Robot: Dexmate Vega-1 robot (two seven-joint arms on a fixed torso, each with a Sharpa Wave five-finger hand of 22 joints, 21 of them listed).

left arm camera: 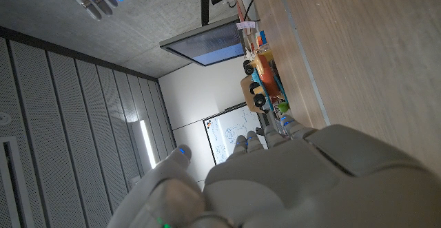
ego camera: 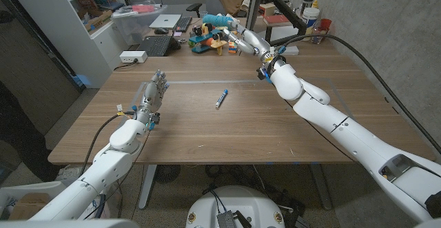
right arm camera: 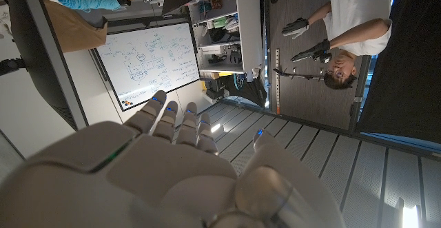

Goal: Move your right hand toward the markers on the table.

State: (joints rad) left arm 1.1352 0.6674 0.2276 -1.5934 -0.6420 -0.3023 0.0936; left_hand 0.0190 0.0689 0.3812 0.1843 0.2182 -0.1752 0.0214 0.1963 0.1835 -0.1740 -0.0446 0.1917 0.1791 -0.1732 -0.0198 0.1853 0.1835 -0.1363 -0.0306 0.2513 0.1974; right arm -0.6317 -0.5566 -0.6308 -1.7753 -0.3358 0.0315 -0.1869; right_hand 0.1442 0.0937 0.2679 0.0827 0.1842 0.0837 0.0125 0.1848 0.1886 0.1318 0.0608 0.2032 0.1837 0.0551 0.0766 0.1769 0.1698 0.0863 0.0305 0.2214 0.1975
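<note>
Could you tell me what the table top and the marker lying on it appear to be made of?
The table looks like wood or a wood-look laminate: brown, matte, with long grain lines. The marker seems to be plastic: a smooth pale barrel with blue ends, though it is too small to be sure.

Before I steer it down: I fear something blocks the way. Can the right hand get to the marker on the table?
Probably yes. The right hand is raised near the table's far edge, and only bare tabletop shows around the marker.

A blue-and-white marker lies on the brown wood-grain table, between white hands with blue-lit fingers.
</note>
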